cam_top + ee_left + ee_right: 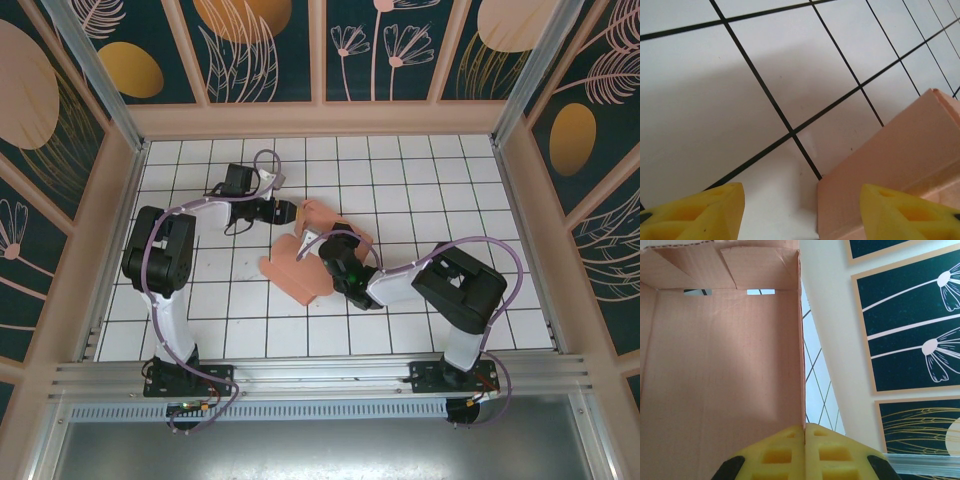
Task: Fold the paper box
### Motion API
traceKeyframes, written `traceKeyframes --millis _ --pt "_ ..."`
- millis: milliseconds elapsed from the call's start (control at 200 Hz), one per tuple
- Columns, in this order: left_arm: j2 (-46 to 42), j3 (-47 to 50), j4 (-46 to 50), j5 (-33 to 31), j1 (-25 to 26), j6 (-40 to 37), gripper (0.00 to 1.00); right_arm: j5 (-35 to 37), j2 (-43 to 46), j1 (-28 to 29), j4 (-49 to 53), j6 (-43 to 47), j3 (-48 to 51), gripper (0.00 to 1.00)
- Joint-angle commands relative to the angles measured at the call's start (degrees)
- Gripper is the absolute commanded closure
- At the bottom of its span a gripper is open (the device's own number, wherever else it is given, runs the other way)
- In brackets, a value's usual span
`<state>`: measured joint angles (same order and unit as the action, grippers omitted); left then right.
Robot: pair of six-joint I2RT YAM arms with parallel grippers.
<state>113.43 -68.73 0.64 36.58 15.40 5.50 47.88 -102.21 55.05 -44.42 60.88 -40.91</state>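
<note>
- We are locating the salmon-pink, thin-card paper box [298, 270] near the middle of the white tiled table [250, 332], slightly toward its far edge, partly erected.
- We are pinching one upright wall of it in the right gripper [804, 447], its yellow fingers pressed together on the card edge.
- We are seeing the left gripper [807, 220] hovering just beside an outer panel, its yellow fingers [705, 212] spread and gripping nothing.
- We are judging that the fold calls for a steady right pinch as anchor, with the left fingers pushing the panel along its crease, gently, so the thin card is not buckling.
- We are finding no brand, label or writing on the card.
</note>
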Motion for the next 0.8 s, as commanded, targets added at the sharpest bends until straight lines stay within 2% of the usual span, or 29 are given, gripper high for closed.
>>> traceKeyframes --millis 0,175,285,435,791 --pt "-1.78 0.72 -0.23 1.88 0.59 -2.35 0.37 -0.24 -0.63 -0.52 -0.01 -1.76 -1.81 1.00" --pt "-2.20 1.29 -0.56 -1.74 0.59 -2.85 0.36 1.06 -1.31 -0.30 -0.92 0.35 -2.29 1.00" --pt "-1.81 1.49 -0.50 -3.63 0.50 -3.86 0.35 0.92 -0.62 -0.47 1.42 -1.86 -3.21 1.00" --pt "-1.88 1.90 -1.17 -2.08 0.43 -5.33 0.34 0.73 0.01 -0.55 3.23 -2.86 -3.56 1.00" --pt "-3.03 2.15 -0.68 7.81 0.56 -13.19 0.35 0.03 -1.60 -0.64 6.61 -3.49 -5.77 1.00"
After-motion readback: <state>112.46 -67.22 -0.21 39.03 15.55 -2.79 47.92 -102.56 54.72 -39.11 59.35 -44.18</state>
